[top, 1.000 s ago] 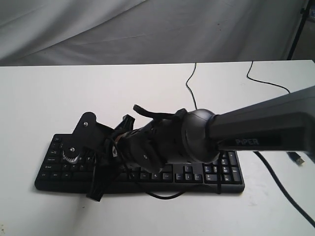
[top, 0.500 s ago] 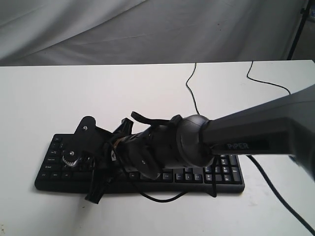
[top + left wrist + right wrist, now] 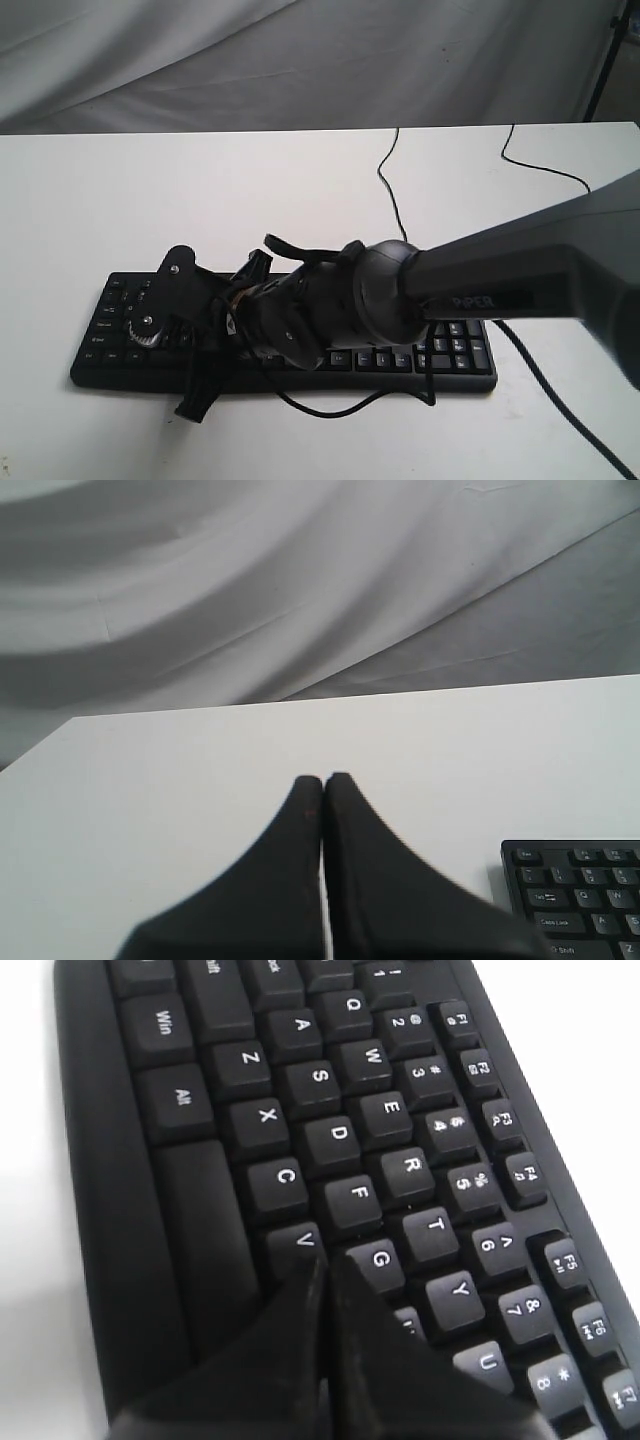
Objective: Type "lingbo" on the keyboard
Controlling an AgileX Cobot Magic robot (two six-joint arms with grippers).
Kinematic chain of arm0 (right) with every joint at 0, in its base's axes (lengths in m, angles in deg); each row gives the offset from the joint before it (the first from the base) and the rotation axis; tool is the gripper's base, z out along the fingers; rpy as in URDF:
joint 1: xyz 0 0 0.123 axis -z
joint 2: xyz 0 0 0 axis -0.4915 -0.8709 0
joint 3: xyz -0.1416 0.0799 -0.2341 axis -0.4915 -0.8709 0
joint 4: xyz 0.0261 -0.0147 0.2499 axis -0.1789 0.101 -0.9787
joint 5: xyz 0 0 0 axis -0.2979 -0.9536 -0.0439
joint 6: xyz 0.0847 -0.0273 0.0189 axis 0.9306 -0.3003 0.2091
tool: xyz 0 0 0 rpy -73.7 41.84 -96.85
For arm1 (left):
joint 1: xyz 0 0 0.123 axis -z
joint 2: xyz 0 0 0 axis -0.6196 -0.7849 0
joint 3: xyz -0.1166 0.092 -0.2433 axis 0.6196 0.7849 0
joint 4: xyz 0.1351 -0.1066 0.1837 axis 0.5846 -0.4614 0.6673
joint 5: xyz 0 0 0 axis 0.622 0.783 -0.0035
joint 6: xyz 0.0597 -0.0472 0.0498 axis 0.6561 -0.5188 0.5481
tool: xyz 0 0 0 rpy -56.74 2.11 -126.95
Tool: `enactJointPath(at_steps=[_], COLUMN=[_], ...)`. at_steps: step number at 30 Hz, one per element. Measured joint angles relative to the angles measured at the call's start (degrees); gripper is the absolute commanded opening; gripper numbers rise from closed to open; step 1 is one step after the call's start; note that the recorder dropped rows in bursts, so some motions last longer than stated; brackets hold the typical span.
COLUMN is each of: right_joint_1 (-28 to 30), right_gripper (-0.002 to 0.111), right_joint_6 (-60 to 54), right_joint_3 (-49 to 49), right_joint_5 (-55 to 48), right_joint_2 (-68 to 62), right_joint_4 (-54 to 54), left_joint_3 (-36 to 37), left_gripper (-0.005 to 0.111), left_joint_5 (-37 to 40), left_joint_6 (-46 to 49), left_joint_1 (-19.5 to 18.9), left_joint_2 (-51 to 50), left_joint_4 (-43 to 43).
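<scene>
The black keyboard [image 3: 460,355] lies flat on the near part of the white table [image 3: 100,190]; the right arm [image 3: 520,260] reaches across it from the right; the right gripper [image 3: 325,1272], fingers pressed together and empty, has its tips over the V and G keys; the left gripper [image 3: 322,783], likewise closed on nothing, hovers over the table beside the keyboard's corner; thin black cables [image 3: 380,175] trail back toward grey cloth [image 3: 300,60].
</scene>
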Motion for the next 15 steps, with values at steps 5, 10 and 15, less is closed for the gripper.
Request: enactJointPath(at_steps=[5, 10, 15], right_joint_1=[0.00, 0.00, 0.00], right_gripper=[0.000, 0.000, 0.000], right_joint_6=[0.00, 0.00, 0.00], right_joint_3=[0.00, 0.00, -0.42], right_joint_5=[0.00, -0.58, -0.72], right_joint_2=[0.00, 1.89, 5.49], right_joint_4=[0.00, -0.09, 0.18], left_joint_3=[0.00, 0.00, 0.00], left_gripper=[0.001, 0.001, 0.001], left_joint_5=[0.00, 0.00, 0.00], left_joint_6=[0.00, 0.00, 0.00], left_joint_1=[0.00, 0.00, 0.00], left_joint_2=[0.00, 0.00, 0.00], left_joint_4=[0.00, 0.00, 0.00])
